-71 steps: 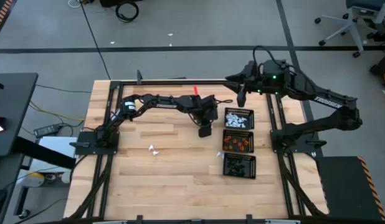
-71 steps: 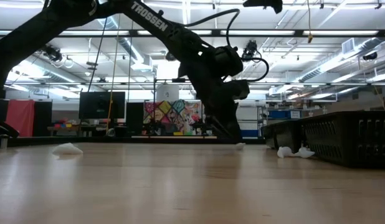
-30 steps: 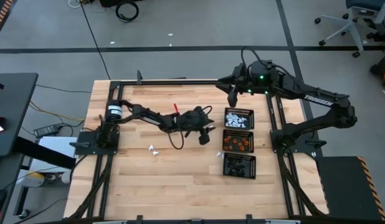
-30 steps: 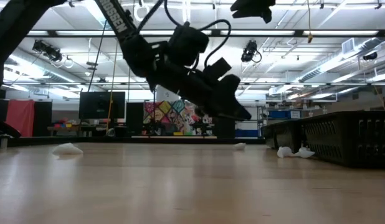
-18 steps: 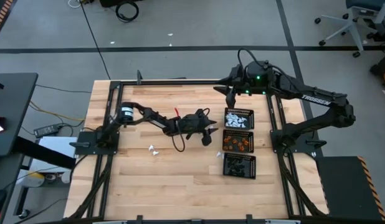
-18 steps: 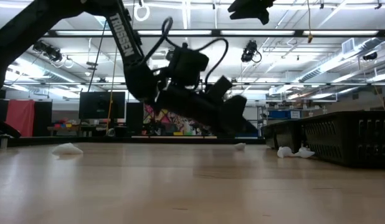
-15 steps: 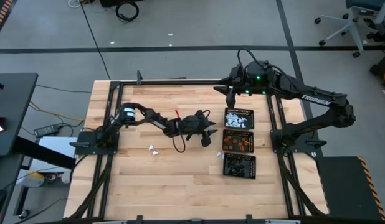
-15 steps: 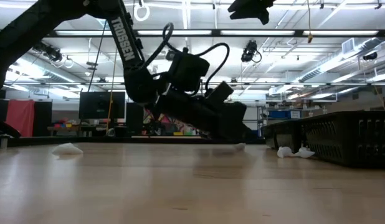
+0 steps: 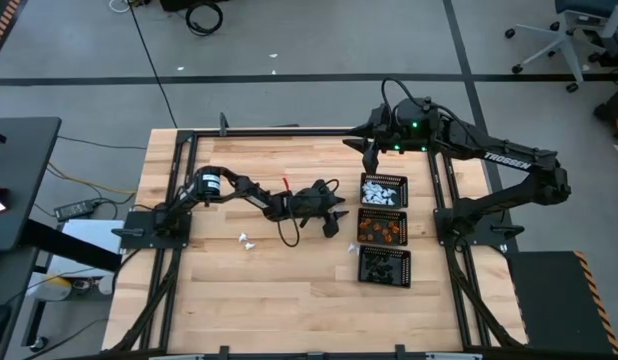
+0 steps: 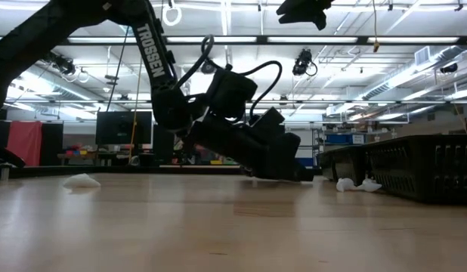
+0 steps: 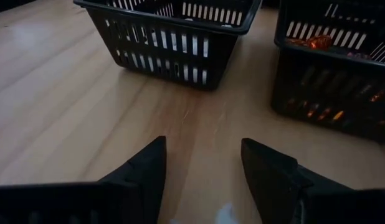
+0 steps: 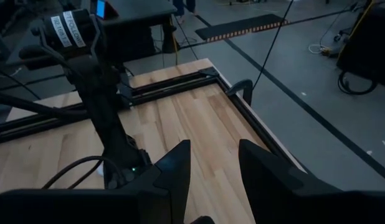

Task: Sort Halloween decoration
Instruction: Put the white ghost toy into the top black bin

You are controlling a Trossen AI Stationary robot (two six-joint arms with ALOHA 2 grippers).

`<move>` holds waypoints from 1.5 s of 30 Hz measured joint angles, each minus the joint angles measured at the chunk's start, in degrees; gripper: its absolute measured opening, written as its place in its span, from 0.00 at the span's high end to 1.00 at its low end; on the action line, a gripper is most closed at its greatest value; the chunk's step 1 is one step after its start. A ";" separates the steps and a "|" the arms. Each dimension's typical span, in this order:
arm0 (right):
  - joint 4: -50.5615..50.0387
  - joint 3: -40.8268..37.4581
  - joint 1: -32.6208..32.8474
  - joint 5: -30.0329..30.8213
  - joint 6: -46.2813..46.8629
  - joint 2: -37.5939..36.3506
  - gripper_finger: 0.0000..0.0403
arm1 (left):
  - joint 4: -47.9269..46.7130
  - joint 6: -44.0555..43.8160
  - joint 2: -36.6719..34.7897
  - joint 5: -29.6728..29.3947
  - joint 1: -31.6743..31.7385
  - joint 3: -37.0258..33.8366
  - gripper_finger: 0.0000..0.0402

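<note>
Left wrist view: my left gripper (image 11: 202, 177) low over table (image 11: 68, 106), fingers spread, empty, white trinket (image 11: 225, 214) between tips, just short of orange tray (image 11: 342, 93). I judge step: pick stray white piece. Next: lower, close, carry to white tray (image 9: 383, 190). Right gripper (image 12: 208, 165) parked high beyond white tray, parted, empty.

smooth pale wood table (image 9: 279, 270), matt black plastic mesh trays (image 11: 174, 31)

Left arm stretches low across frame centre, its left gripper (image 9: 334, 222) down at the table, fingers (image 11: 149, 167) spread. Right gripper (image 9: 368, 158) hangs raised, upper right, fingers parted.
</note>
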 joint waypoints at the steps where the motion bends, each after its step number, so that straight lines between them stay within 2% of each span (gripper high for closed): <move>1: 0.00 0.00 0.00 0.00 0.00 0.00 0.65 | -0.28 -0.02 0.00 -0.07 -0.02 -0.01 0.52; 21: 0.04 0.00 0.00 -0.02 -0.21 0.00 0.65 | -6.19 -1.08 -0.09 -0.88 -2.09 0.03 0.53; 26: 0.04 0.00 0.00 -0.39 -0.29 0.00 0.65 | -8.24 -3.74 -1.57 -0.05 -2.36 -0.20 0.63; 31: 0.76 0.00 -0.02 -0.39 -1.12 0.00 0.65 | -11.33 0.06 -3.26 1.55 -2.16 -0.29 0.74; 36: 1.99 0.00 -0.04 -0.42 -1.30 0.00 0.65 | -12.31 -0.49 -3.37 7.51 -1.39 -0.27 0.84; 45: 2.14 0.00 -0.04 -0.43 -1.28 0.00 0.65 | -12.28 -0.17 -3.37 7.43 -1.17 -0.27 0.99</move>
